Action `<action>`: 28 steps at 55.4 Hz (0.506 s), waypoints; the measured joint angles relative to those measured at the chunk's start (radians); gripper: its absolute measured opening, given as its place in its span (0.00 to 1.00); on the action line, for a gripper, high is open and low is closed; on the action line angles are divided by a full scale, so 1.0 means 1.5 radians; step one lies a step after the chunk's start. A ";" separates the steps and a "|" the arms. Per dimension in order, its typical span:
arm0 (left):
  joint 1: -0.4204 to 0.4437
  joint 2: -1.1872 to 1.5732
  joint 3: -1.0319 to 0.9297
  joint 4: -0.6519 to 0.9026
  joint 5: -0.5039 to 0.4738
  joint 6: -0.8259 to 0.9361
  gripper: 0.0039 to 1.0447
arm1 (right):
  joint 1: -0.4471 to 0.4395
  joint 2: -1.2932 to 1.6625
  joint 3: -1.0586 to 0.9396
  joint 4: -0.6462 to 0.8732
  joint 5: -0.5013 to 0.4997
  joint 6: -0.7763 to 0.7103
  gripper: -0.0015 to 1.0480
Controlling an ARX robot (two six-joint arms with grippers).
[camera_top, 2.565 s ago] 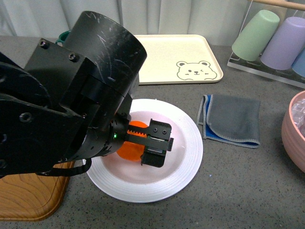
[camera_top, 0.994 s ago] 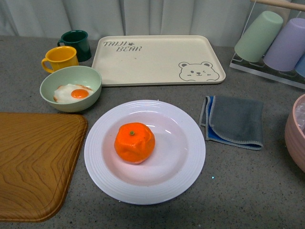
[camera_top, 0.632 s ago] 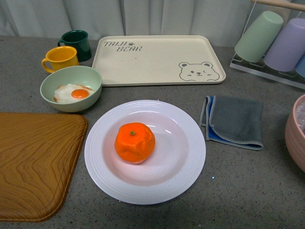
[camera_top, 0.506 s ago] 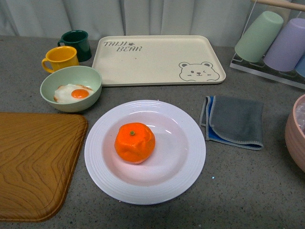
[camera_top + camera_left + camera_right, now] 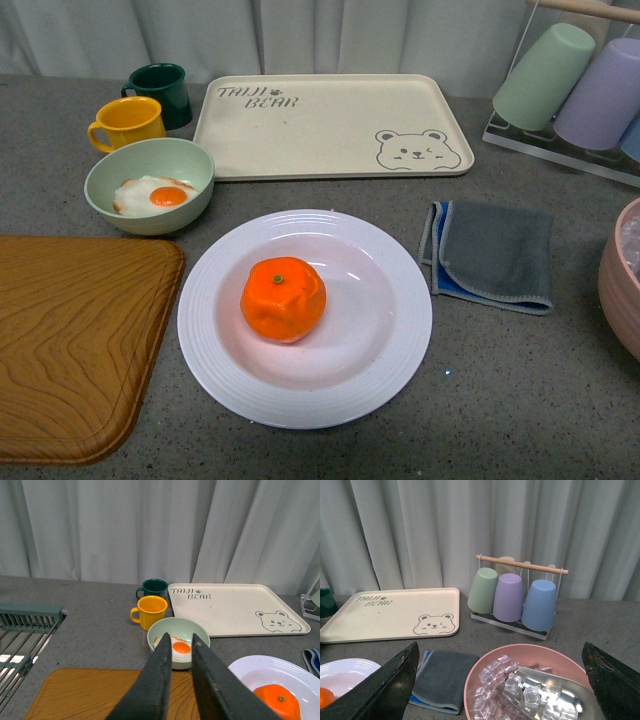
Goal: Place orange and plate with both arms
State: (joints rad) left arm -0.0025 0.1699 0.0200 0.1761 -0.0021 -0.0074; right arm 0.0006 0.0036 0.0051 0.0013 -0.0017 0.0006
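The orange (image 5: 283, 299) sits in the middle of the white ridged plate (image 5: 395, 345) at the table's centre, stem spot up; both also show in the left wrist view, the orange (image 5: 276, 704) on the plate (image 5: 260, 669). No arm appears in the front view. My left gripper (image 5: 179, 641) is raised above the wooden board, its fingers (image 5: 159, 680) nearly together with nothing between them. My right gripper (image 5: 501, 652) hangs wide open above the pink bowl, holding nothing; the plate's rim (image 5: 350, 667) and a sliver of the orange (image 5: 325, 697) show there.
A pale green bowl with a fried egg (image 5: 150, 184), a yellow mug (image 5: 124, 122) and a dark green mug (image 5: 162, 92) stand back left. The beige bear tray (image 5: 330, 125), a grey cloth (image 5: 493, 253), a cup rack (image 5: 580, 85), a pink bowl of ice (image 5: 530, 685), a wooden board (image 5: 70, 340).
The left arm, which hung over the plate with its gripper at the orange, has drawn back out of the front view. The orange stays on the plate; nothing has moved in the last second.
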 joint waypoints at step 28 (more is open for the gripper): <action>0.000 -0.002 0.000 -0.002 0.000 0.002 0.93 | 0.135 0.732 0.205 0.231 -0.094 -0.014 0.91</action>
State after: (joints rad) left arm -0.0025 0.1665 0.0200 0.1738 -0.0021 -0.0044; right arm 0.2035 1.1011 0.3122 0.3485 -0.1421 -0.0204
